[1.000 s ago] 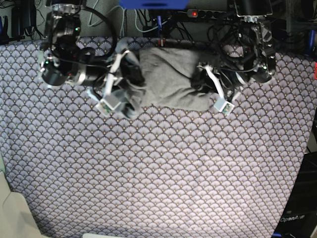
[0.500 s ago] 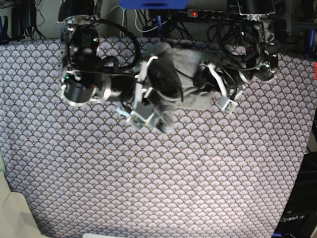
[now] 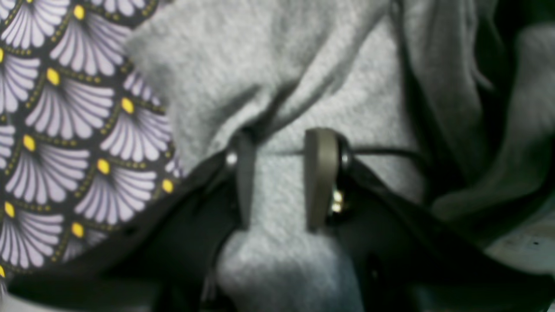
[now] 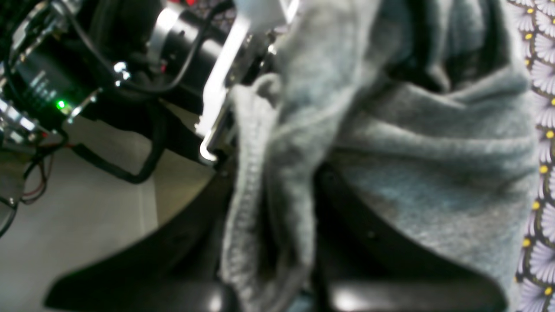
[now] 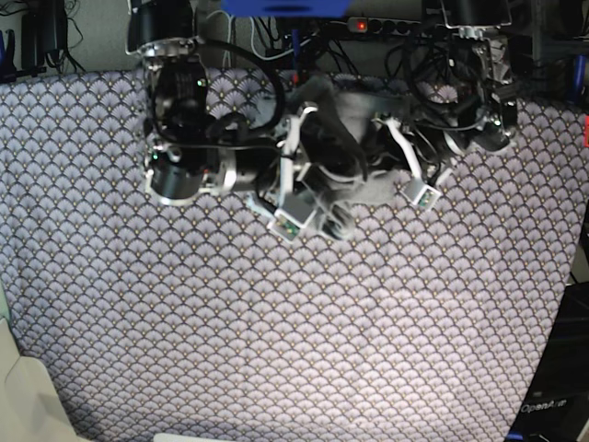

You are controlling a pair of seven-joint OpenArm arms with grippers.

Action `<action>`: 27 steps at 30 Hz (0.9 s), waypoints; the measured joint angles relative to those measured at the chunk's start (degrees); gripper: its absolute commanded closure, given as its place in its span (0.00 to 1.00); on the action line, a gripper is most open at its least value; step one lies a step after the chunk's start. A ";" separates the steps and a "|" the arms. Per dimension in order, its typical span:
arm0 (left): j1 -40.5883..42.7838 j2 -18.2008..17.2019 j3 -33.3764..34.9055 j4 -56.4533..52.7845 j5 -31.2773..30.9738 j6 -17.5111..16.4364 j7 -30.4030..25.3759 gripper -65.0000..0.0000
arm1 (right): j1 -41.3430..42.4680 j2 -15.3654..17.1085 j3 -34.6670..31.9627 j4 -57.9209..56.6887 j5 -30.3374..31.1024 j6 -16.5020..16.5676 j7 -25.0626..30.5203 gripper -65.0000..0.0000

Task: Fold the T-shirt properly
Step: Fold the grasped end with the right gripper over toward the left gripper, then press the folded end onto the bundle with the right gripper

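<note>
The T-shirt (image 5: 354, 138) lies bunched at the far edge of the tabletop (image 5: 276, 322), on the purple scallop-patterned tablecloth (image 5: 138, 304), squeezed between the two arms and partly hidden under them.

The right hand (image 4: 269, 242) is nearly fully closed on a gathered fold of the shirt; its wrist view shows a seamed edge running down between the black fingers, with more cloth draped off to the side toward the tablecloth. In the base view this arm reaches across over the shirt, so the fold it carries sits above the middle of the garment.

The left hand (image 3: 282, 182) stands about half open with the shirt's fabric (image 3: 277, 86) lying beyond its two pads (image 3: 318, 177) and showing through the gap. The pads stand apart over the cloth and do not grip it, with the tablecloth just beside it.

Judging from this, the step in hand is a side fold: the right hand brings one side of the shirt over toward the side under the left hand. The next move calls for laying the carried fold flat on top of the shirt with its edges lined up before letting go. The cloth looks rumpled, so smoothing will probably be needed.
</note>
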 measured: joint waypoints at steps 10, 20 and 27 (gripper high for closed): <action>-1.73 -0.44 -16.13 0.61 1.68 0.68 7.63 0.69 | -0.35 -0.33 -0.11 -0.50 0.20 0.00 -0.17 0.99; -1.55 -0.46 -17.05 0.46 2.05 0.68 7.93 0.69 | -0.04 -0.81 -0.11 -0.50 0.17 0.02 -0.24 0.99; -2.47 -2.32 -18.25 -4.90 0.63 0.63 5.66 0.69 | 1.55 -0.63 -5.62 -0.59 -0.24 0.02 -0.66 0.99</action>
